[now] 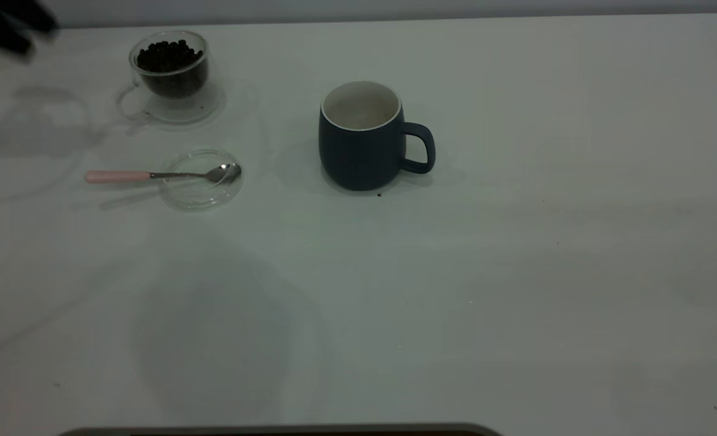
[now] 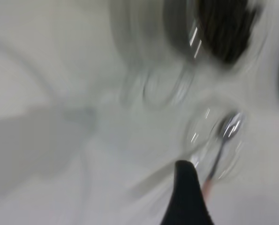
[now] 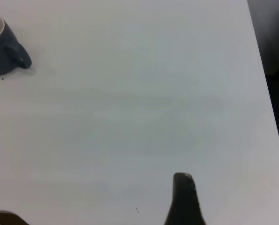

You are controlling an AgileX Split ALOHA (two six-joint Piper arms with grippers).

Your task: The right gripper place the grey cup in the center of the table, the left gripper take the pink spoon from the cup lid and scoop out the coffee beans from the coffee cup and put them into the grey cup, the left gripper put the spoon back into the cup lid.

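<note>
The grey cup (image 1: 363, 136) stands upright near the center of the table (image 1: 516, 272), handle toward the right arm's side and empty as far as its pale interior shows, so the placing step looks finished and the spoon is next. The pink spoon (image 1: 152, 175) lies with its metal bowl resting in the clear cup lid (image 1: 202, 179) and its pink handle sticking out over the rim, away from the grey cup. Just behind the lid, the glass coffee cup (image 1: 171, 68) sits full of dark coffee beans (image 1: 169, 56). The left gripper (image 1: 7, 27) shows only as a dark shape at the far corner of the table, and its fingers stand open; one fingertip (image 2: 186, 187) appears near the spoon in its wrist view. Of the right gripper only one fingertip (image 3: 184, 197) shows, over bare table well apart from the grey cup, so its state cannot be told. The spoon looks light, thin and stiff; the pink handle is the sensible place to pinch, since the polished neck would likely slip. The lid looks light and may skid if nudged.
</note>
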